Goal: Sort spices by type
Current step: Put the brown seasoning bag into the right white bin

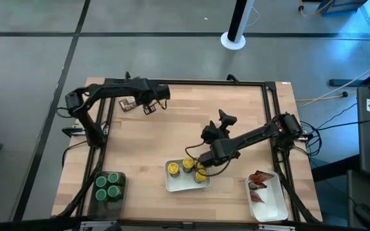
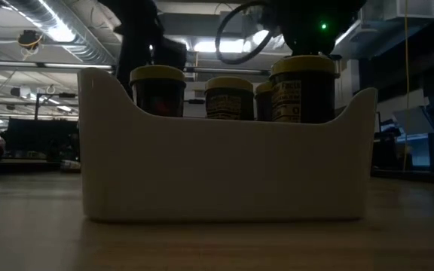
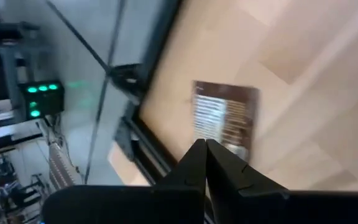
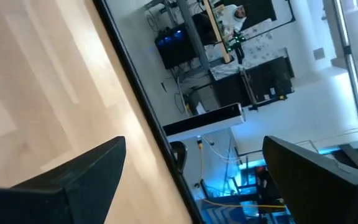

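Observation:
Four yellow-capped spice jars (image 1: 187,165) stand in a white tray (image 1: 172,186) near the table's front; the low view shows the jars (image 2: 228,94) behind the tray's wall (image 2: 224,165). My right gripper (image 1: 202,165) hovers high over the table's middle, behind the tray, open, with nothing between its fingers (image 4: 194,146). My left gripper (image 1: 150,106) hangs shut over the far left of the table, right beside a small brown packet (image 1: 128,104) that lies flat on the wood (image 3: 225,118); its shut fingertips (image 3: 205,155) are empty.
A dark bin (image 1: 98,199) with several green-capped jars (image 1: 108,186) stands at the front left. A second white tray (image 1: 272,208) holding red-orange packets (image 1: 259,181) stands at the front right. A black frame (image 1: 191,83) runs along the table's edges. The table's middle is bare wood.

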You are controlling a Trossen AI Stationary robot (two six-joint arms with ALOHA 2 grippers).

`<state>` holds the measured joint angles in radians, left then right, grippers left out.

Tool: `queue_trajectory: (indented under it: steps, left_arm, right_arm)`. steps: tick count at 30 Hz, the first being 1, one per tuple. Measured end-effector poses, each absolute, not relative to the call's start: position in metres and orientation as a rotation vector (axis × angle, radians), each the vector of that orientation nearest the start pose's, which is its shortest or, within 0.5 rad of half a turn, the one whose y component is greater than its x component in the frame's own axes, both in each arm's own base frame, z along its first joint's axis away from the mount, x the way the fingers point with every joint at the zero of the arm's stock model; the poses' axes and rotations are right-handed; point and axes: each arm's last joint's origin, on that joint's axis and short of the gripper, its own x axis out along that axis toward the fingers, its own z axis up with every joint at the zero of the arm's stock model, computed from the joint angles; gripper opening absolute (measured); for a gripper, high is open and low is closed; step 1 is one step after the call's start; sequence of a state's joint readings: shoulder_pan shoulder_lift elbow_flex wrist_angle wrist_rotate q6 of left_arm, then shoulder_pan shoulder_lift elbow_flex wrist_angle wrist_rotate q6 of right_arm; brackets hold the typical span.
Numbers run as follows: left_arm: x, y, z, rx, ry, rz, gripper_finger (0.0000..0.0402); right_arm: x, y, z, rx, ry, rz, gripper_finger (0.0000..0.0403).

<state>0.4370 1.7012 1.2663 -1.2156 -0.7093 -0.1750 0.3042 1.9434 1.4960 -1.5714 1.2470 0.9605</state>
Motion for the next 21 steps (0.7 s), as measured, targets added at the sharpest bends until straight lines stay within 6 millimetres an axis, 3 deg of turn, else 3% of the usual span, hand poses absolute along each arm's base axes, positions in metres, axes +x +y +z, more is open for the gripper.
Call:
queue_trajectory:
  steps: [5,9,16,21]
  left_arm:
    - [0.243,0.149,0.249,0.026,1.524,1.082,0.0001]
    - [0.229,0.168,0.249,-0.127,1.512,1.109,0.0029]
    - [0.211,0.201,0.235,-0.232,1.448,1.2,0.0117]
    - [0.197,0.203,0.214,-0.343,1.498,1.187,0.0135]
  right_arm:
    - [0.323,0.072,0.228,-0.639,0.929,-1.121,0.0379]
    - [0.322,0.071,0.226,-0.616,0.9,-1.139,0.0379]
    - [0.322,0.071,0.226,-0.594,0.884,-1.148,0.0379]
    - [0.322,0.072,0.226,-0.592,0.88,-1.149,0.0379]
